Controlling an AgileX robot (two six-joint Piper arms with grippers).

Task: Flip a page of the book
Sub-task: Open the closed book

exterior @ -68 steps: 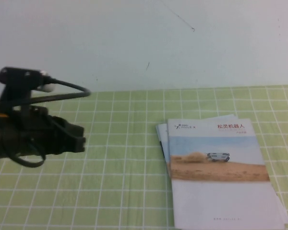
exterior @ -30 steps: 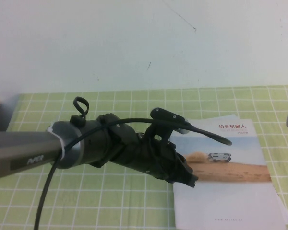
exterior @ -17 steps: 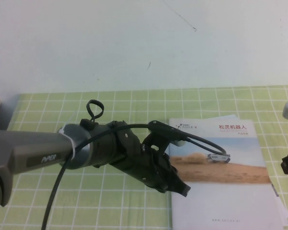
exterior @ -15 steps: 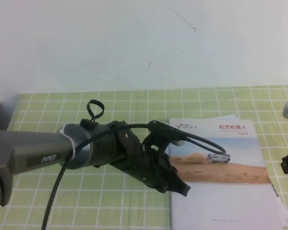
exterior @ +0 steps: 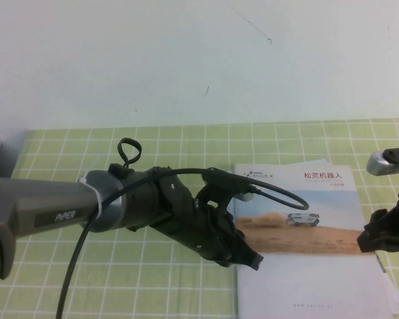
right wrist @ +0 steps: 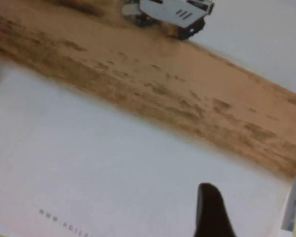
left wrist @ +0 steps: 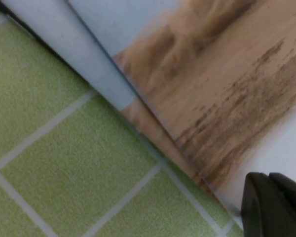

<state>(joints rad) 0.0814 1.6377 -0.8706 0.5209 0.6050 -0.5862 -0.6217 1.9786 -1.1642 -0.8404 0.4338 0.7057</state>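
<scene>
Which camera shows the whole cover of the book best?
The high view: the book lies closed, with title, rover and desert visible between the left gripper at its spine edge and the right gripper at its outer edge. Each wrist view shows only a close patch of cover.

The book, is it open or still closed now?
Closed. The book lies flat, its rover cover up, no page lifted. The left gripper is at its spine edge, the right gripper at the opposite edge.

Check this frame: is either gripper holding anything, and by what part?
Nothing is held. The left gripper sits at the left edge of the book; the right gripper hovers at its right edge. The cover lies flat.
</scene>
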